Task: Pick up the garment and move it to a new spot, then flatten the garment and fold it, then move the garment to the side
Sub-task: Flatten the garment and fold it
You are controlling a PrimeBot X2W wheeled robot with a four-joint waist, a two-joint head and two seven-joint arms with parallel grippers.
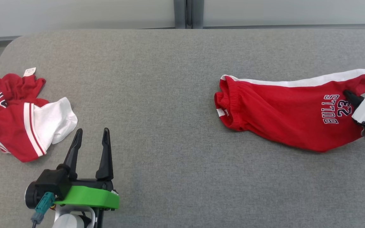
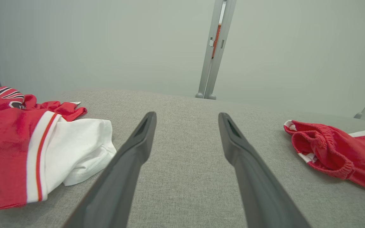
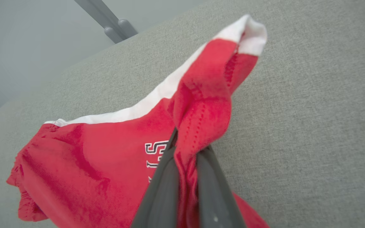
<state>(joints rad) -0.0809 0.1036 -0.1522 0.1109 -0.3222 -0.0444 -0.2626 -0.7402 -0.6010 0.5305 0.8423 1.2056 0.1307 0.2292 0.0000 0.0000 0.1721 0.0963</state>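
The garment is a pair of red shorts with a white side stripe and "BULLS 23" lettering, lying at the right of the grey table. My right gripper is shut on the garment near its leg hem; in the right wrist view the red cloth bunches up between the two dark fingers. At the lower left my left gripper hovers open with nothing between its fingers. From the left wrist view the garment's elastic waistband lies to the right.
A crumpled red and white jersey with a tag lies at the table's left edge, close to my left gripper. The grey padded table stretches between the two clothes. A pale wall with a grey post stands behind the far edge.
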